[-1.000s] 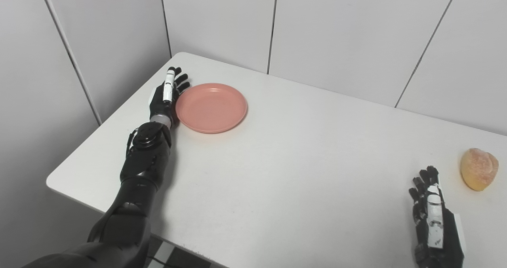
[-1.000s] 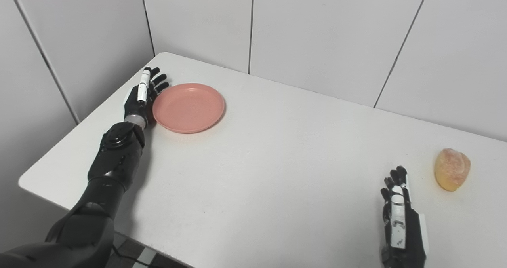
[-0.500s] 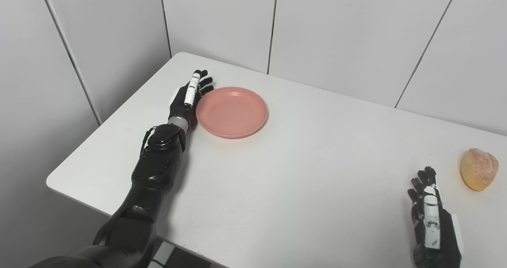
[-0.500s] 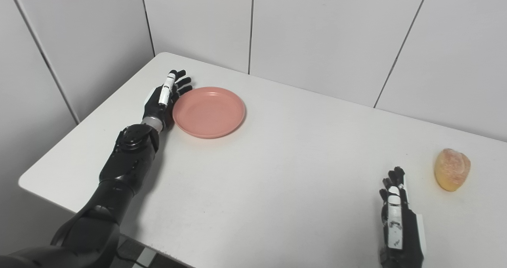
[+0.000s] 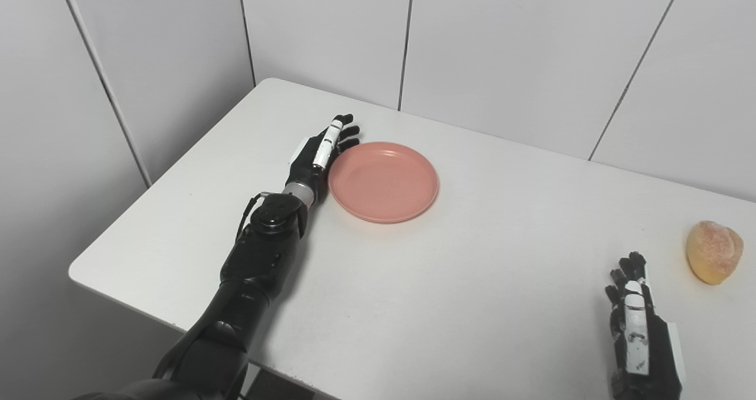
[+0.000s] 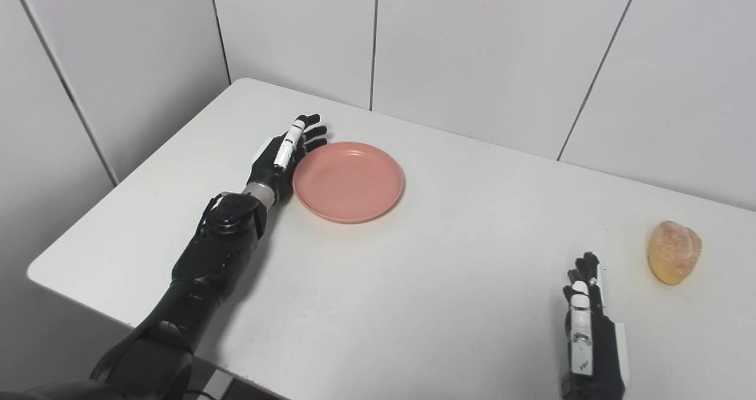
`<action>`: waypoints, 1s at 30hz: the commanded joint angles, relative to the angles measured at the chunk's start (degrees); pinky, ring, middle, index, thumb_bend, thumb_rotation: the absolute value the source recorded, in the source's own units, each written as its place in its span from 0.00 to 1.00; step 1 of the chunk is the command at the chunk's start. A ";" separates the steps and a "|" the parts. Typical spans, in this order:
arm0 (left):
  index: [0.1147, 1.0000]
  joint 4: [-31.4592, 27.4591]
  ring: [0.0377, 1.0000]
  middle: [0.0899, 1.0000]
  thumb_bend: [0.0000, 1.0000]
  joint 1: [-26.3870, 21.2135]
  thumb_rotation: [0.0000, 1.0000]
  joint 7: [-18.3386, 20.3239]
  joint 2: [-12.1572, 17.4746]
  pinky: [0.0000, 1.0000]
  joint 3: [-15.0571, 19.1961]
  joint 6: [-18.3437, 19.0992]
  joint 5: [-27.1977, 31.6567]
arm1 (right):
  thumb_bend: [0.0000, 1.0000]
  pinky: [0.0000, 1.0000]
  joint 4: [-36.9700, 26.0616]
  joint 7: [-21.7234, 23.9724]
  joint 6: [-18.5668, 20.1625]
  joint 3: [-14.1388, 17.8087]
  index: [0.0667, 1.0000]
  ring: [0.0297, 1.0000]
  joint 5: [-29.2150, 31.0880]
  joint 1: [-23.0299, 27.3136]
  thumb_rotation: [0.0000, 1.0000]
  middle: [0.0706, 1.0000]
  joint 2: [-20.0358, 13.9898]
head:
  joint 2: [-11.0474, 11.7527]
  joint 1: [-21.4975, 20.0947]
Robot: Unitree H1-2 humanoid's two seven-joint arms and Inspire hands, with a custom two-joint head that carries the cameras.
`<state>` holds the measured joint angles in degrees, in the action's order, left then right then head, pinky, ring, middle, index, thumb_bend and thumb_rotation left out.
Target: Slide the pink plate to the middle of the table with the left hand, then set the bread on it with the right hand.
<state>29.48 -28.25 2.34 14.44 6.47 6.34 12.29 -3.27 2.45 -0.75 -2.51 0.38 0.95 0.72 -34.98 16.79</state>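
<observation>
Pink plate point(image 5: 384, 181) against left fingers point(image 5: 339, 137)

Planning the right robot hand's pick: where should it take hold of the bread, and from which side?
Across the rounded middle of the bread, coming from above and the near left, where the right robot hand waits open. It lies alone on the table, its sides free.

Left hand point(image 5: 317, 152) stands on edge, fingers point(image 5: 345, 133) extended; right hand point(image 5: 641, 335) rests on edge, fingers straight

Pink plate point(image 5: 384, 181), plain. Golden-orange bread point(image 5: 714, 251), pale speckled top. White table point(image 5: 460, 282). Black left hand point(image 5: 316, 155) and right hand point(image 5: 641, 335), white finger panels.
</observation>
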 commanded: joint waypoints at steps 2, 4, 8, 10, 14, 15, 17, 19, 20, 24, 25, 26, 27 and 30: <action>0.85 -1.77 0.86 0.86 0.38 0.03 1.00 3.10 -2.23 0.88 -2.96 2.41 -1.04 | 0.12 1.00 -1.41 -0.37 -0.62 -0.29 0.99 1.00 -0.34 0.78 1.00 1.00 0.63 | -0.08 -0.39; 0.85 -2.13 0.87 0.86 0.38 0.33 1.00 3.70 -2.60 0.88 -4.04 2.44 -1.44 | 0.12 1.00 -1.83 -0.11 0.25 -0.47 1.00 1.00 -0.32 0.77 1.00 1.00 0.57 | -0.49 -1.13; 0.85 -3.76 0.88 0.87 0.38 1.07 1.00 4.65 -3.59 0.88 -5.67 2.70 -1.83 | 0.13 1.00 -2.80 -0.80 1.51 -0.88 0.99 1.00 -1.30 0.59 1.00 1.00 0.97 | -1.03 -2.50; 0.84 -4.90 0.86 0.86 0.38 1.49 1.00 5.15 -4.04 0.87 -6.43 3.01 -1.72 | 0.12 1.00 -3.38 -1.09 2.53 -1.06 0.99 1.00 -1.78 0.54 1.00 1.00 1.20 | -1.25 -3.17; 0.86 -7.80 0.89 0.88 0.35 2.53 1.00 6.39 -5.06 0.89 -8.49 4.76 -1.82 | 0.12 1.00 -3.93 -1.33 3.69 -1.48 0.99 1.00 -2.54 0.50 1.00 1.00 1.46 | -1.47 -4.48; 0.86 -8.31 0.89 0.89 0.35 2.77 1.00 6.81 -5.17 0.89 -9.16 5.02 -2.12 | 0.12 1.00 -3.97 -1.37 3.68 -1.56 0.99 1.00 -2.59 0.48 1.00 1.00 1.61 | -1.59 -4.90; 0.87 -9.32 0.90 0.89 0.34 3.30 1.00 7.47 -5.60 0.90 -10.45 5.26 -2.64 | 0.11 1.00 -3.71 -1.34 2.83 -1.74 0.99 1.00 -2.68 0.51 1.00 1.00 1.80 | -1.83 -5.69; 0.88 -10.60 0.90 0.89 0.33 3.78 1.00 7.72 -5.94 0.90 -11.63 5.74 -3.21 | 0.11 1.00 -4.00 -1.57 3.24 -1.93 0.99 1.00 -3.00 0.49 1.00 1.00 2.13 | -2.12 -6.64; 0.88 -11.18 0.90 0.90 0.32 3.97 1.00 7.83 -6.08 0.90 -12.20 5.96 -3.58 | 0.11 1.00 -4.25 -1.72 3.74 -2.01 0.99 1.00 -3.16 0.46 1.00 1.00 2.30 | -2.12 -6.64; 0.89 -13.18 0.90 0.90 0.30 5.00 1.00 8.25 -7.37 0.91 -13.41 6.94 -3.43 | 0.12 1.00 -4.37 -1.73 4.08 -2.16 1.00 1.00 -2.59 0.42 1.00 1.00 2.74 | -2.67 -8.11; 0.89 -13.67 0.90 0.90 0.30 5.31 1.00 8.31 -7.57 0.91 -13.58 7.03 -3.45 | 0.12 1.00 -4.30 -1.70 3.91 -2.23 1.00 1.00 -2.52 0.45 1.00 1.00 2.81 | -2.96 -8.78; 0.89 -14.02 0.90 0.90 0.30 5.52 1.00 8.36 -7.69 0.91 -13.68 7.11 -3.47 | 0.12 1.00 -4.26 -1.69 3.80 -2.29 1.00 1.00 -2.49 0.46 1.00 1.00 2.85 | -2.96 -8.78; 0.89 -14.16 0.90 0.90 0.30 5.82 1.00 8.56 -7.97 0.91 -13.99 6.86 -3.59 | 0.12 1.00 -4.10 -1.85 3.78 -2.36 1.00 1.00 -2.70 0.52 1.00 1.00 2.95 | -3.29 -9.58; 0.89 -15.18 0.90 0.90 0.32 6.79 1.00 8.89 -8.78 0.91 -14.83 7.06 -3.83 | 0.13 1.00 -4.16 -2.09 4.34 -2.58 0.99 1.00 -2.90 0.65 1.00 1.00 3.33 | -3.73 -11.10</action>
<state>14.96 -21.78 8.06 7.36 -6.25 10.93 8.66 -5.55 0.45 3.52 -4.81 -2.51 0.38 3.25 -38.76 5.63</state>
